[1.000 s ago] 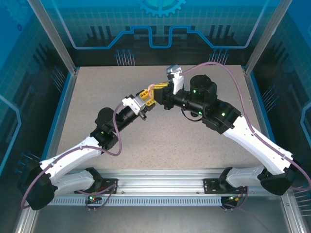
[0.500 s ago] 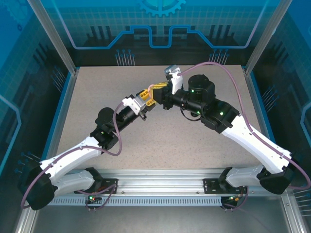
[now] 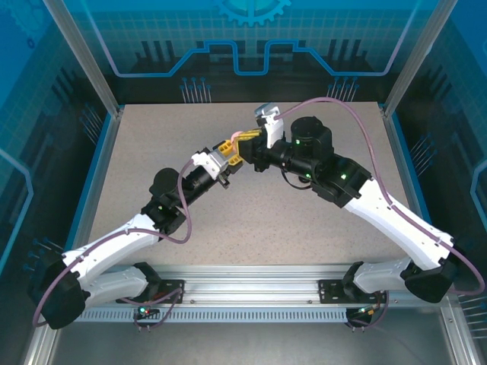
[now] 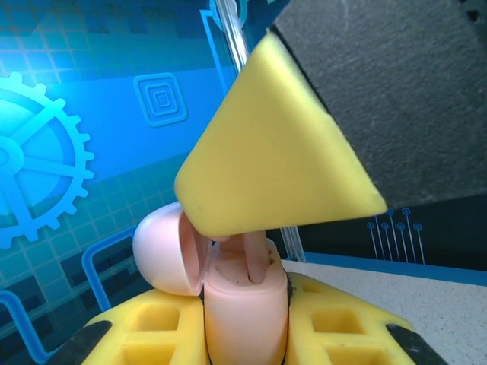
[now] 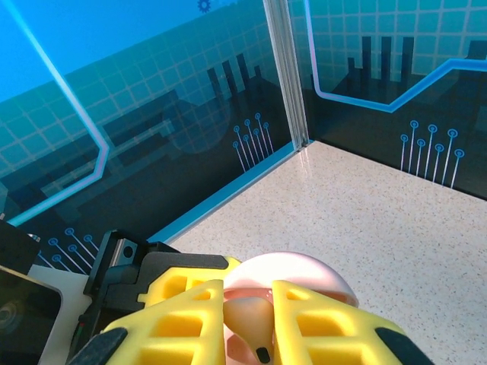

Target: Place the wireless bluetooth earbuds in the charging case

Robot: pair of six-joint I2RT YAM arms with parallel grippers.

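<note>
Meeting point of the grippers: the left gripper [image 3: 231, 150] and the right gripper [image 3: 254, 140] are seen tip to tip above the middle of the speckled table [image 3: 304, 220], lifted off its surface.
Left gripper fingers: narrowed onto the pale pink charging case [image 4: 243, 315], which is clamped upright between the two yellow pads in the left wrist view.
Case lid: the lid [image 4: 163, 251] is swung open to the left of the case body and is joined to it at the hinge.
Right gripper fingers: closed to a narrow gap on the pale pink earbud [image 5: 243, 315], which is pinched between the yellow fingers in the right wrist view, with a small dark spot at its lower end.
Earbud position: the earbud [image 4: 256, 258] is seen from the left wrist with its stem pointing down into the open mouth of the case; how deep it sits cannot be told.
Right finger from the left wrist: a yellow wedge-shaped finger [image 4: 274, 152] is placed directly above the case, touching the top of the earbud.
Case from the right wrist: the rounded pink case [image 5: 300, 270] is seen just behind the pinched earbud.
Other earbuds: cannot be made out.
</note>
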